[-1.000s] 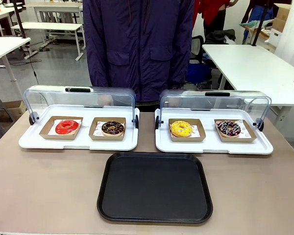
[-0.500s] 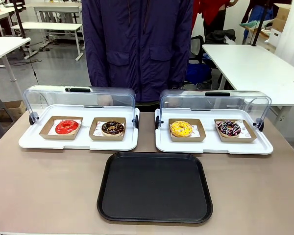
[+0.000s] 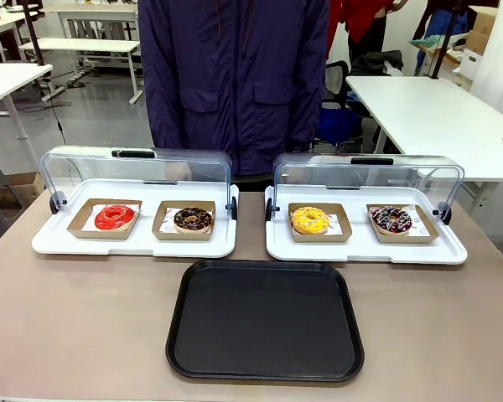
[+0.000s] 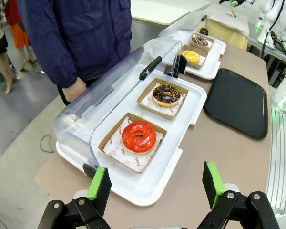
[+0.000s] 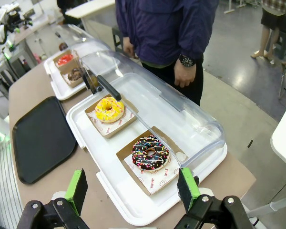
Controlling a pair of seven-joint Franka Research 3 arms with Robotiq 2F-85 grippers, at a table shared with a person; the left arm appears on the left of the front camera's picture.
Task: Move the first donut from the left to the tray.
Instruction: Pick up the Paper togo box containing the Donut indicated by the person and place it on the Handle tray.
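Pickup not yet begun: the left gripper (image 4: 156, 187) and right gripper (image 5: 132, 191) both hover wide open and empty, and the red donut (image 3: 115, 217) sits in its box (image 4: 112, 130) at 10 o'clock from the tray (image 3: 264, 322), so the left gripper must descend onto it.

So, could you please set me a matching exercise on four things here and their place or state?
Things:
1. red donut
2. yellow donut
3. black tray
4. left pincer

Places or states:
a. on the table, nearest the robot
b. open, holding nothing
c. leftmost donut
d. third donut from the left

Pairs: 1-c, 2-d, 3-a, 4-b
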